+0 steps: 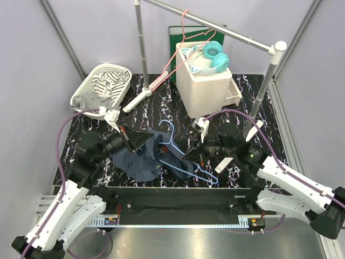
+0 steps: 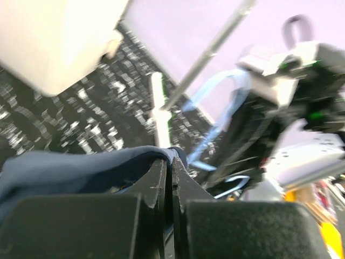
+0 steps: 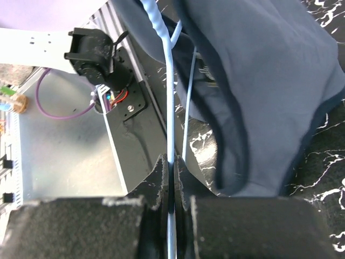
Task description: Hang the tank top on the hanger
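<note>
The navy tank top (image 1: pixel 141 161) lies bunched on the black marbled mat, draped over the left part of the light-blue hanger (image 1: pixel 200 174). The hanger's hook (image 1: pixel 168 128) points to the back. My left gripper (image 1: pixel 144 143) is shut on a fold of the tank top (image 2: pixel 81 171), its jaws pressed together with cloth over the tips. My right gripper (image 1: pixel 190 156) is shut on a thin bar of the hanger (image 3: pixel 170 97), with the tank top (image 3: pixel 264 81) hanging right beside it. The hanger also shows blurred in the left wrist view (image 2: pixel 215 102).
A white basket (image 1: pixel 102 85) with striped cloth sits back left. A white box (image 1: pixel 207 86) with teal headphones (image 1: pixel 213 53) stands at the back. A pink-red hanger (image 1: pixel 178 51) hangs on the metal rail (image 1: pixel 215 24). The rail's feet rest on the mat.
</note>
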### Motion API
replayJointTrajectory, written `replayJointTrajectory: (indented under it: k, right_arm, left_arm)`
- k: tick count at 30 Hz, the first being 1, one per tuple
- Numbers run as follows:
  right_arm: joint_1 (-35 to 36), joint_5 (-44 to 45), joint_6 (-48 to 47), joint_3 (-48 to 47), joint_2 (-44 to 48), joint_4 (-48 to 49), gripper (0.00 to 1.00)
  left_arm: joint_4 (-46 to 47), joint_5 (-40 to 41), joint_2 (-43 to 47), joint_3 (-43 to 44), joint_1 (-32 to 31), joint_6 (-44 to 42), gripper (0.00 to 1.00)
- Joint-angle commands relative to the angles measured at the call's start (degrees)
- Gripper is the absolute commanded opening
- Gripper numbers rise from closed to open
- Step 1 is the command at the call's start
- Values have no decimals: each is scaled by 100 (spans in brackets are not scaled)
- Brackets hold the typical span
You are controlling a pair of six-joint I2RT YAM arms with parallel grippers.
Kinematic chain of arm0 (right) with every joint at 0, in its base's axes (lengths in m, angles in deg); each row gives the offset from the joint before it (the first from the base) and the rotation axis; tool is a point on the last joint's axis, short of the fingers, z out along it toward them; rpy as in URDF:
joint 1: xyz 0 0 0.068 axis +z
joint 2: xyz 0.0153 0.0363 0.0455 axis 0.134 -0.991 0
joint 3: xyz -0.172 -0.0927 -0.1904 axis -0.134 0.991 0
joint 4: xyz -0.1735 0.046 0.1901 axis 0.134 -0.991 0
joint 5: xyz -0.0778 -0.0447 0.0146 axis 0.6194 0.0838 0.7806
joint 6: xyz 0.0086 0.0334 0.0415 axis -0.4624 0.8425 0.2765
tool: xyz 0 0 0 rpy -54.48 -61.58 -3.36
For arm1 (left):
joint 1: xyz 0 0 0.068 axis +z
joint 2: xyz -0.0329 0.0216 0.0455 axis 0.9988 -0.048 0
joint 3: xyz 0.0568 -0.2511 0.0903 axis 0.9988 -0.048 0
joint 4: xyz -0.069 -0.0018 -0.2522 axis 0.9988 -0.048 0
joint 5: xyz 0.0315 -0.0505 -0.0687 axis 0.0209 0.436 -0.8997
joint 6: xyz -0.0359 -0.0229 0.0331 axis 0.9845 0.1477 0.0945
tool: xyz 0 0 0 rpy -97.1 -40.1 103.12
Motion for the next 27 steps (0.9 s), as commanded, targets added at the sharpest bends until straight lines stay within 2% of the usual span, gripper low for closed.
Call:
replayJointTrajectory:
  k: [1,6,9,14,15,16,18,19,20,27]
  right_arm:
    - [27,224,22,70,-6,737,0]
    - [27,128,109,202,161,1133,0]
    - [27,119,110,220,310,1204,0]
    - [27,118,171,272,600,1204,0]
    - [27,118,171,281,627,1204,0]
    - [27,127,180,307,636,1195,0]
    - [27,145,197,334,671,1204,0]
    - [27,162,197,351,671,1204,0]
    - [27,188,206,352,662,1204,0]
    - [27,233,250,378,592,1291,0]
  left_arm:
    - [883,-733,-71,424,7,393,0]
    - [1149,-867,-238,232,7,508,0]
    - [720,-446,-264,134,24,122,0]
    - [-151,714,-195,186,16,-389,2]
    - [-248,1029,-168,195,24,-433,9]
    - [-423,1145,-142,213,16,-537,47]
    - [-564,1365,-63,257,24,-626,74]
    - [-635,1453,-36,274,16,-713,92]
    - [-696,1550,-10,335,24,-758,99]
    - [-1224,2367,368,547,16,-1215,99]
